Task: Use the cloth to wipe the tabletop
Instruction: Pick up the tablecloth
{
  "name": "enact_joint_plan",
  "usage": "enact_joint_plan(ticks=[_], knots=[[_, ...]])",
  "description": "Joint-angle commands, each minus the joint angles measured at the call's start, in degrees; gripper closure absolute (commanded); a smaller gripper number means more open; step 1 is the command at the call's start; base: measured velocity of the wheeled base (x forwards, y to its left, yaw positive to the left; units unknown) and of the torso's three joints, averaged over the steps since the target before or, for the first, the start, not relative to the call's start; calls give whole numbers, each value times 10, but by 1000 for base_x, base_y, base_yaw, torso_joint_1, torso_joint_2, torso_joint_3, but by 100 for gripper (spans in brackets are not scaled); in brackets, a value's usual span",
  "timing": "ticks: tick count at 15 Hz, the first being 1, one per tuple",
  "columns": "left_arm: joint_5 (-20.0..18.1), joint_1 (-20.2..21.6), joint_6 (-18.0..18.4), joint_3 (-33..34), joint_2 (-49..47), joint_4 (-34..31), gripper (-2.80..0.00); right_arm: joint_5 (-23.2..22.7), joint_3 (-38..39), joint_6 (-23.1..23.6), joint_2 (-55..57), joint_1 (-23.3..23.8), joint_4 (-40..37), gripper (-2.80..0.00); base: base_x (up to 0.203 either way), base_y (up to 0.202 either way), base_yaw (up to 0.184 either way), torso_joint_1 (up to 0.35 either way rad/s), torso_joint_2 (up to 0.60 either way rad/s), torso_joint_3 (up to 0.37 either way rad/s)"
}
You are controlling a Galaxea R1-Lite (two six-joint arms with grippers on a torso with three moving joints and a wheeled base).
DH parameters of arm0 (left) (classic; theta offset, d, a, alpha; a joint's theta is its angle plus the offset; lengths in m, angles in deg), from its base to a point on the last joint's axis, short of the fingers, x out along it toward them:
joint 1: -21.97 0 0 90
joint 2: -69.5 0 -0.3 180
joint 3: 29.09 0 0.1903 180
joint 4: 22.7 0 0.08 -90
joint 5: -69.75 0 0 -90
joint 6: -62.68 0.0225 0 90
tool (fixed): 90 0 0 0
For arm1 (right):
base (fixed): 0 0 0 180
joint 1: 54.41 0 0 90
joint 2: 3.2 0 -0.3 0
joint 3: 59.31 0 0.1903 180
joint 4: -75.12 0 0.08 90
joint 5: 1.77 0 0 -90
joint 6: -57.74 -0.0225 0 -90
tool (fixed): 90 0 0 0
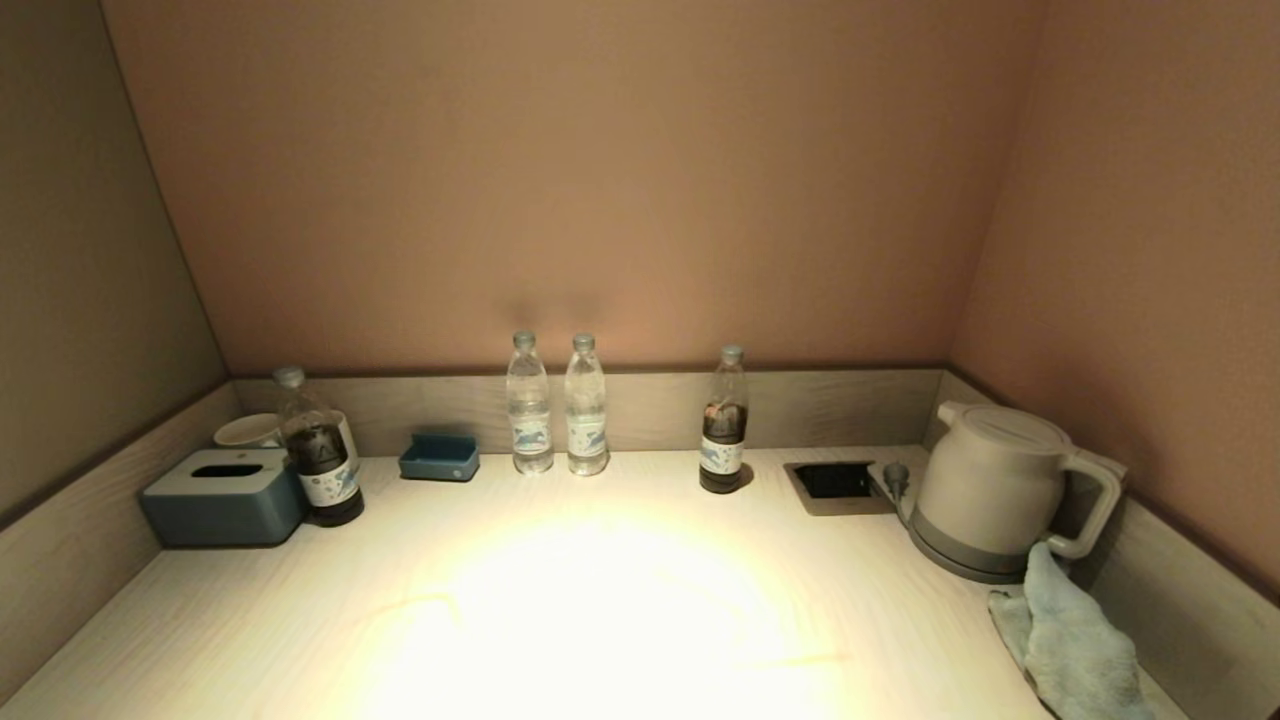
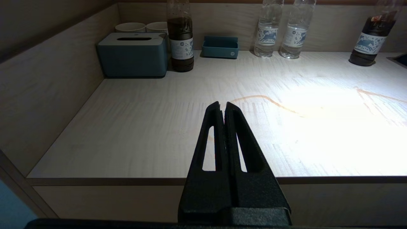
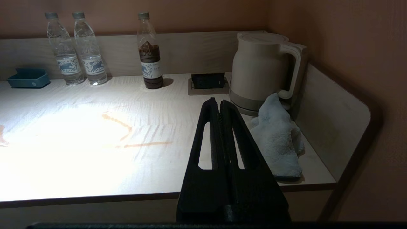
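Observation:
A pale blue cloth lies crumpled at the tabletop's right front corner, against the kettle; it also shows in the right wrist view. The light wood tabletop carries thin orange-brown stain lines, also seen in the left wrist view. My right gripper is shut and empty, held before the table's front edge, left of the cloth. My left gripper is shut and empty, before the front edge at the left. Neither gripper shows in the head view.
A beige kettle stands at the back right beside a recessed socket. Two water bottles and two dark-drink bottles line the back. A blue tissue box, cups and a small blue tray sit back left.

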Motion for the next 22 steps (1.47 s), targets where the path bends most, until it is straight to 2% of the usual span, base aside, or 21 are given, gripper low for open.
enact_joint_plan(ticks=[1, 5, 8, 15, 17, 22], knots=[[0, 0, 0, 0, 0, 0, 0, 0, -64, -1, 88, 0, -32, 0, 0, 0, 0, 0, 0, 0], [0, 0, 0, 0, 0, 0, 0, 6, -184, -2, 251, 1, -29, 0, 0, 0, 0, 0, 0, 0], [0, 0, 0, 0, 0, 0, 0, 31, -229, -2, 395, 3, -20, 0, 0, 0, 0, 0, 0, 0], [0, 0, 0, 0, 0, 0, 0, 49, -231, -19, 611, 10, 58, 0, 0, 0, 0, 0, 0, 0], [0, 0, -1, 0, 0, 0, 0, 50, -233, -23, 653, 23, 79, 0, 0, 0, 0, 0, 0, 0], [0, 0, -1, 0, 0, 0, 0, 58, -241, -22, 857, 73, 181, 0, 0, 0, 0, 0, 0, 0]])
